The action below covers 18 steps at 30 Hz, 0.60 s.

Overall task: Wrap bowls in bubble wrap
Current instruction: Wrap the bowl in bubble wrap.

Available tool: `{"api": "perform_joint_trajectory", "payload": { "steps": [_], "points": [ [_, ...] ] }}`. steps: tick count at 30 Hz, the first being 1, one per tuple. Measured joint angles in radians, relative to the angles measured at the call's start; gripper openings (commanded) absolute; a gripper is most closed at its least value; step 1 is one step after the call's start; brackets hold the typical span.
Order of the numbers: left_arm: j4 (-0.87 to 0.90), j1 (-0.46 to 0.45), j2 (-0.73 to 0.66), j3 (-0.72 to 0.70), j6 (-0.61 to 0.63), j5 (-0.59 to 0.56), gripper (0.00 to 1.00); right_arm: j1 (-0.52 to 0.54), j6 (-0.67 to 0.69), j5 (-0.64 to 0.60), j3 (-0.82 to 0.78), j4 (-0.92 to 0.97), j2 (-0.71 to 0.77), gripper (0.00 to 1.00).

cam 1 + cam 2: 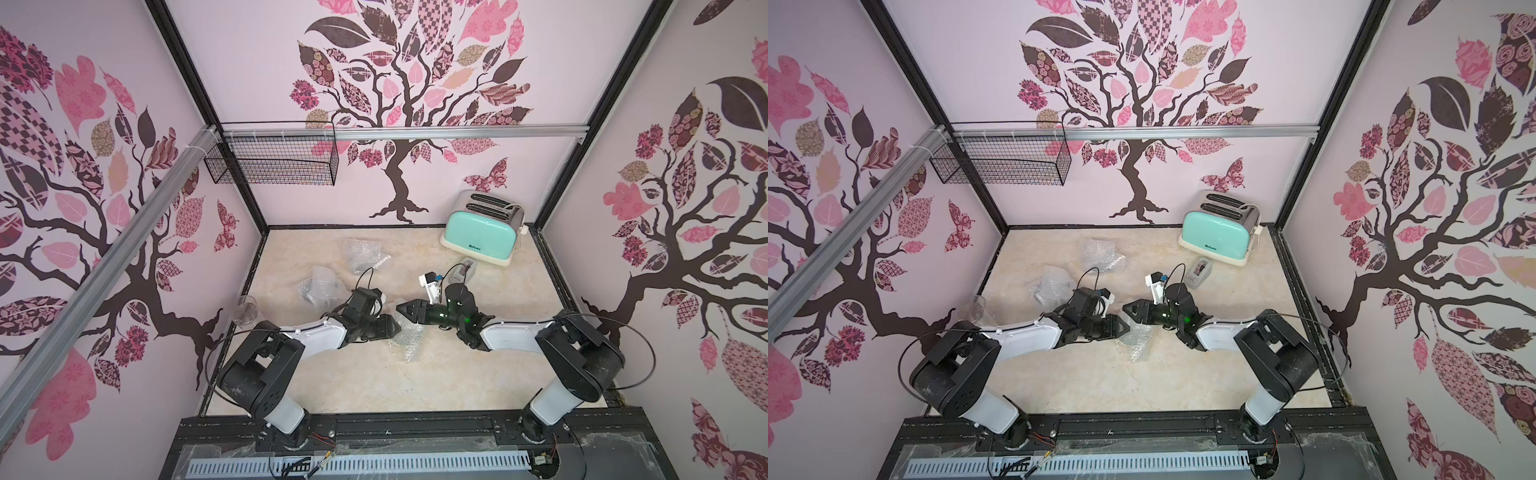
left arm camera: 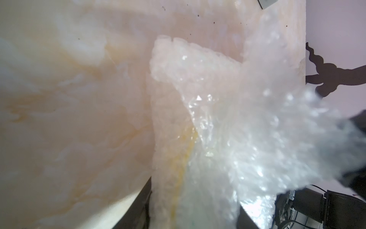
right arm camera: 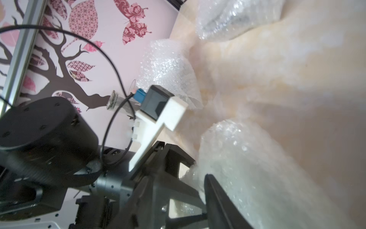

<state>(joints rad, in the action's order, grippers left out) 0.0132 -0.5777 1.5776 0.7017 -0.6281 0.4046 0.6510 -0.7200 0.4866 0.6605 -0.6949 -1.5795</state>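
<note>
- The marbled cream desk lies under both arms.
- A black wire basket hangs on the back wall, high up and well beyond the left fingers.
- A mint toaster stands well beyond the right fingers.
- The two sets of fingers point tip to tip, near each other but apart. I cannot tell how wide either stands or whether the right grips anything; the left may grip the near bubble wrap.
- The near bubble wrap bundle lies crumpled between the two tips, up against the left fingers. A yellow streak shows through it, but the bowls cannot be made out.
- A middle bundle lies just beyond the left fingers' wrist, and a far bundle lies farther out.
- A clear glass stands well to the left of the left fingers.
- A small grey box sits near the right fingers, on the toaster's side.
</note>
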Motion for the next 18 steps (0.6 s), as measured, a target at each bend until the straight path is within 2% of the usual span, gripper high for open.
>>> {"api": "perform_joint_trajectory", "payload": {
  "steps": [3, 8, 13, 18],
  "points": [
    [0.000, 0.000, 0.000, 0.000, 0.000, 0.000, 0.45, -0.005, 0.086, -0.021, 0.002, 0.074, 0.083, 0.41],
    [0.000, 0.000, -0.002, 0.000, 0.000, 0.001, 0.45, -0.005, 0.176, -0.050, 0.003, 0.166, 0.114, 0.16],
    [0.000, 0.000, -0.008, 0.000, 0.000, 0.006, 0.45, -0.004, 0.178, -0.034, 0.004, 0.195, 0.007, 0.10],
    [-0.001, 0.000, -0.009, 0.000, 0.000, 0.008, 0.45, 0.008, 0.163, -0.019, 0.033, 0.197, -0.105, 0.10]
  ]
}}
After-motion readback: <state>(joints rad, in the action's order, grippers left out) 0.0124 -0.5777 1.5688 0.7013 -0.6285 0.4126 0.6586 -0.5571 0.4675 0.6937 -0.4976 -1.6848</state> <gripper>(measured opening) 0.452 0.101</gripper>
